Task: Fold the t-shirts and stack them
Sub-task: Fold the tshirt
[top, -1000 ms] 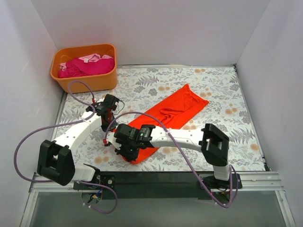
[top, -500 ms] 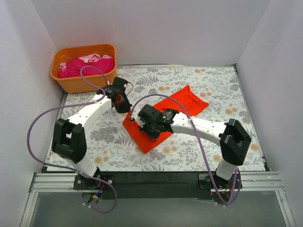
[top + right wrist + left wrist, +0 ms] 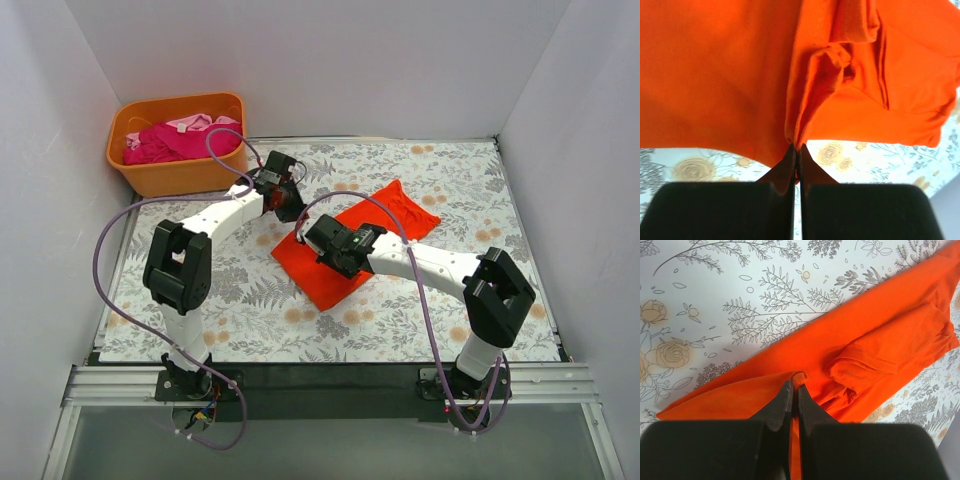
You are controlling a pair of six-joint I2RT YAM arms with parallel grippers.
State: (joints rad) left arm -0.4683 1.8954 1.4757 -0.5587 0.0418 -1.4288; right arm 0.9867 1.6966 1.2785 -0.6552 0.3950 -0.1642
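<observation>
The orange-red t-shirt lies partly folded across the middle of the floral table, a long strip running from lower left to upper right. My left gripper is shut on its upper-left edge; in the left wrist view a small pinch of orange fabric sits between the tips. My right gripper is shut on the same shirt near its middle; in the right wrist view the fabric hangs bunched from the tips, lifted above the table. Magenta and pale pink t-shirts lie in the tub.
A rigid orange plastic tub stands at the back left corner, close to my left arm. White walls enclose the table on three sides. The floral table surface shows bare at the right and front.
Both grippers have carried the near end of the orange-red shirt away from the front edge toward the back right. The shirt now lies shorter, doubled over itself.
</observation>
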